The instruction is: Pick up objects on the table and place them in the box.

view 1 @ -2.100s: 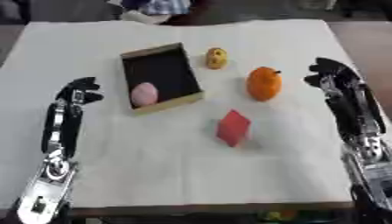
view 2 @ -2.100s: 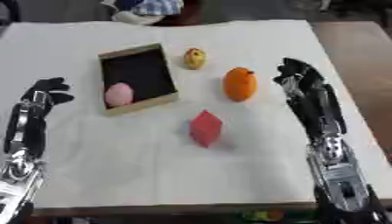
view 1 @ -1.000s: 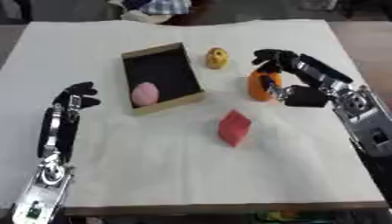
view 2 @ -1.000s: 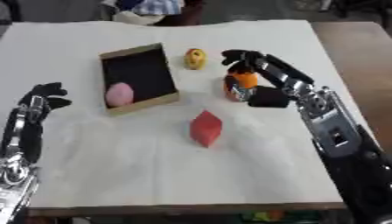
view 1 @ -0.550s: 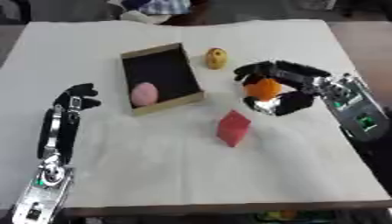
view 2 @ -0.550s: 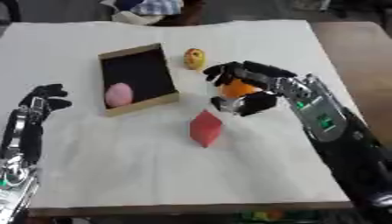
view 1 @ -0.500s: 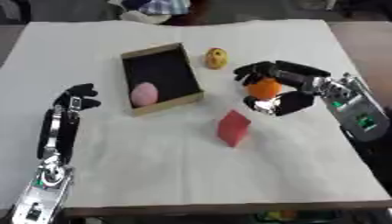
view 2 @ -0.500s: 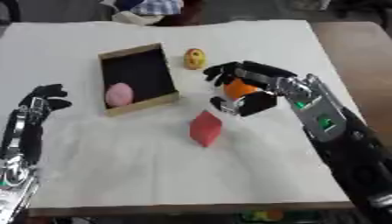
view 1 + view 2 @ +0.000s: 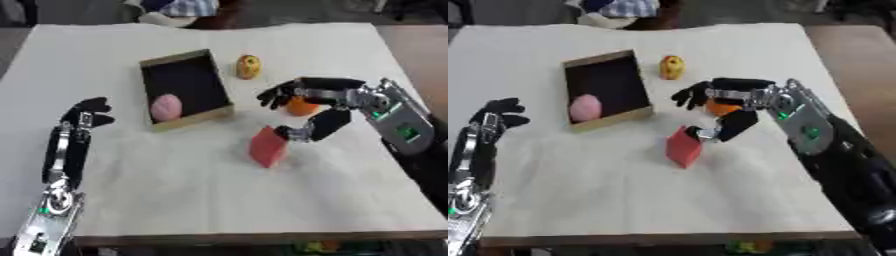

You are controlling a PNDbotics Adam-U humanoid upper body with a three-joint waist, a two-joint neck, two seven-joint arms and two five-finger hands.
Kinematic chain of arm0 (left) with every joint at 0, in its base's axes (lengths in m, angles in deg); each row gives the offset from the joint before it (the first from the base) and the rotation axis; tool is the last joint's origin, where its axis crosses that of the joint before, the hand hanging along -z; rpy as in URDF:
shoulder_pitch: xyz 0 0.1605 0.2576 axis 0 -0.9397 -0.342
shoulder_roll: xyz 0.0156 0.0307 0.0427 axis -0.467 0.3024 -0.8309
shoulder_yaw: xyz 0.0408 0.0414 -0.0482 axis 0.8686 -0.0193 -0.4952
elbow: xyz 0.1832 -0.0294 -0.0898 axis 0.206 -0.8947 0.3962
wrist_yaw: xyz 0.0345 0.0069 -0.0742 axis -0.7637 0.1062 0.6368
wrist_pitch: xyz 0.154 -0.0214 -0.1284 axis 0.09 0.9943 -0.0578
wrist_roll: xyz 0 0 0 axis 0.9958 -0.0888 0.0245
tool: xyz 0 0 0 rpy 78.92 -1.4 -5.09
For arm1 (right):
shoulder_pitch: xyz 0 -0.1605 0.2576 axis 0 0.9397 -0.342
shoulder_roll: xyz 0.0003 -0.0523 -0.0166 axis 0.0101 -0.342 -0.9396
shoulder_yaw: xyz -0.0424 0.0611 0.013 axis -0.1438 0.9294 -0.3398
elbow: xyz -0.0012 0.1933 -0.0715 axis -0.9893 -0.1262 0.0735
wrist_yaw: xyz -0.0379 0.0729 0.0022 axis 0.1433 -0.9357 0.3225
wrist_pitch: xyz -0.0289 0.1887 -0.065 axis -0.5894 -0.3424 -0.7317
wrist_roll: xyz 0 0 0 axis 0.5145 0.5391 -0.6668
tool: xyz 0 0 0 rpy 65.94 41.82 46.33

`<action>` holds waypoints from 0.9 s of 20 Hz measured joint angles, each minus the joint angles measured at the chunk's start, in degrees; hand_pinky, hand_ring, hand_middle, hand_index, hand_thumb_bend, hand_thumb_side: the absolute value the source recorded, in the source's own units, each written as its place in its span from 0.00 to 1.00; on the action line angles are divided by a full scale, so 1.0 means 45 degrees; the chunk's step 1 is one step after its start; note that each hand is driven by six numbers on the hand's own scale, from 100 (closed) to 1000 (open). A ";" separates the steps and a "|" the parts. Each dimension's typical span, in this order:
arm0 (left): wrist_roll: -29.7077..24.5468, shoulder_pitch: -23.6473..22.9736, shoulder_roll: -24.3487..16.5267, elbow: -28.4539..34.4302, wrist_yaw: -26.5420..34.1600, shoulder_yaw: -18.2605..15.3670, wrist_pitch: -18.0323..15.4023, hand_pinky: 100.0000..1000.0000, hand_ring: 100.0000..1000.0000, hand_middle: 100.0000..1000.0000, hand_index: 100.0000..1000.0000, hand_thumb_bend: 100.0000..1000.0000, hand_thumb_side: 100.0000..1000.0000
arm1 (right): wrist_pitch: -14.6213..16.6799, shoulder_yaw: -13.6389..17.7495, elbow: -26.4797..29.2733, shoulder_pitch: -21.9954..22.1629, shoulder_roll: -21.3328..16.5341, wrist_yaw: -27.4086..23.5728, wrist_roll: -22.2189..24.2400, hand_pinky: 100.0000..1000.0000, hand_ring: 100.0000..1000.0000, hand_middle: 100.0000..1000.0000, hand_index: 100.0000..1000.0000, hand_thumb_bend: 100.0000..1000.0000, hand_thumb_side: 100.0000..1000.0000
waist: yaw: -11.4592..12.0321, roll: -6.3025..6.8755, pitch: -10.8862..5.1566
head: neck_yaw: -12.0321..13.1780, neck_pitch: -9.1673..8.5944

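The open cardboard box (image 9: 207,75) lies left of centre with a pink ball (image 9: 165,106) inside near its front wall. An orange (image 9: 304,107) sits right of the box, partly covered by my right hand (image 9: 325,96). That hand reaches in from the right, open, with its fingers (image 9: 276,93) arched over the orange and its thumb (image 9: 308,129) below it, by the top of a red block (image 9: 267,146). A small yellow object (image 9: 248,66) lies beyond the box's far right corner. My left hand (image 9: 85,112) hangs idle at the left with relaxed fingers, apart from everything.
A white cloth (image 9: 210,195) covers the table, with a wide bare stretch in front of the red block. Bundled cloth (image 9: 179,9) lies beyond the far edge. The table's right edge (image 9: 418,75) runs close behind my right arm.
My right hand has swung in from the right, lowered around the orange and slid further left toward the red block. The left hand has stayed in place.
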 measured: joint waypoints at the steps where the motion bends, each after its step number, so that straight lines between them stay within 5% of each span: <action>1: -0.0002 0.0000 -0.0001 0.0000 -0.0002 0.0000 -0.0002 0.72 0.57 0.58 0.74 0.00 0.93 | 0.0027 -0.0055 -0.0047 -0.0002 -0.0007 0.0000 0.0107 0.83 0.83 0.86 0.98 0.10 0.37 | 0.0001 -0.0013 0.0000 | 0.0000 0.0000; 18: -0.0028 -0.0013 -0.0006 -0.0002 -0.0012 0.0000 -0.0023 0.72 0.57 0.59 0.74 0.00 0.93 | -0.0211 -0.0504 -0.0708 -0.0208 -0.0252 0.0169 0.0805 0.84 0.84 0.87 0.98 0.05 0.24 | 0.0007 -0.0028 0.0000 | 0.0032 0.0000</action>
